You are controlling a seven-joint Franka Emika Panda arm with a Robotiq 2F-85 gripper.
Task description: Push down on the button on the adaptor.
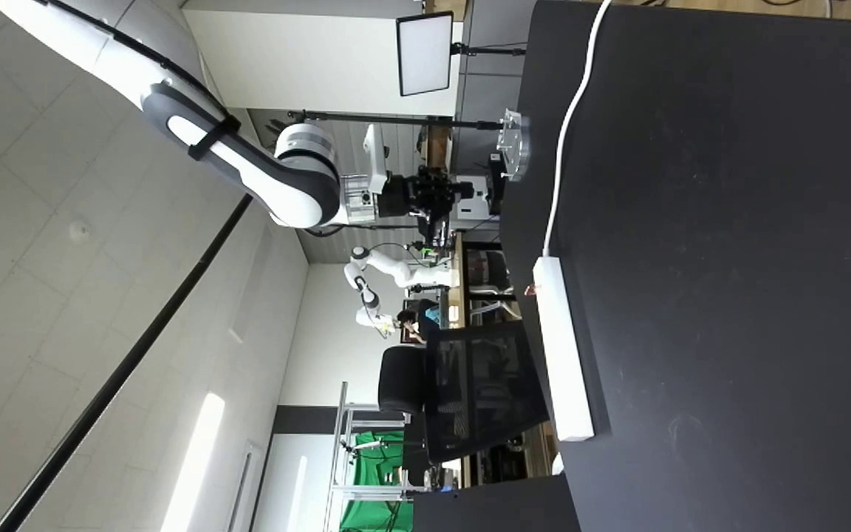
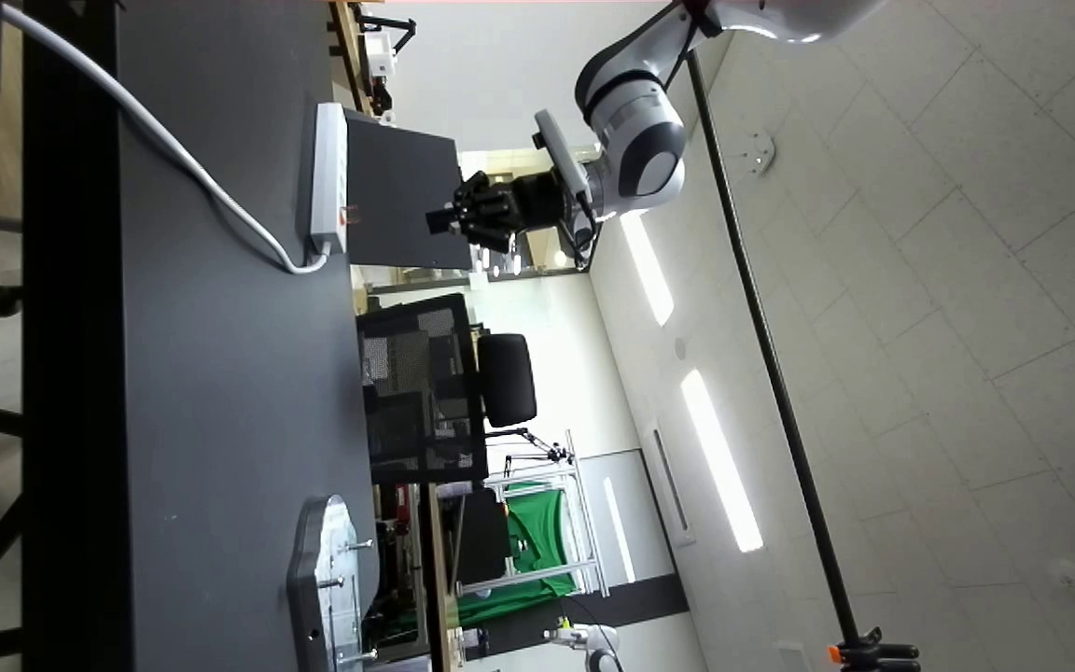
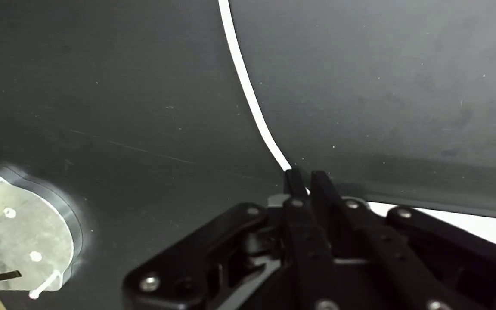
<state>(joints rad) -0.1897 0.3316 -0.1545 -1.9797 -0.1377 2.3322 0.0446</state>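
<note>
The adaptor is a long white bar on the dark table, in both exterior views (image 1: 563, 355) (image 2: 328, 173). Part of it shows at the right of the wrist view (image 3: 459, 224). A small reddish button (image 2: 343, 216) stands out of its top near the cable end; it also shows in an exterior view (image 1: 530, 290). In the wrist view the button is hidden behind the gripper. My black gripper (image 2: 441, 221) is above the adaptor, well apart from it. Its fingers (image 3: 305, 173) are close together, shut but for a narrow gap, with nothing held.
A white cable (image 1: 569, 111) runs from the adaptor's end across the dark table (image 1: 728, 258). A clear plate with pegs (image 2: 337, 579) stands near the table edge; it shows in the wrist view too (image 3: 24, 237). A black mesh chair (image 1: 484, 399) is beyond the edge.
</note>
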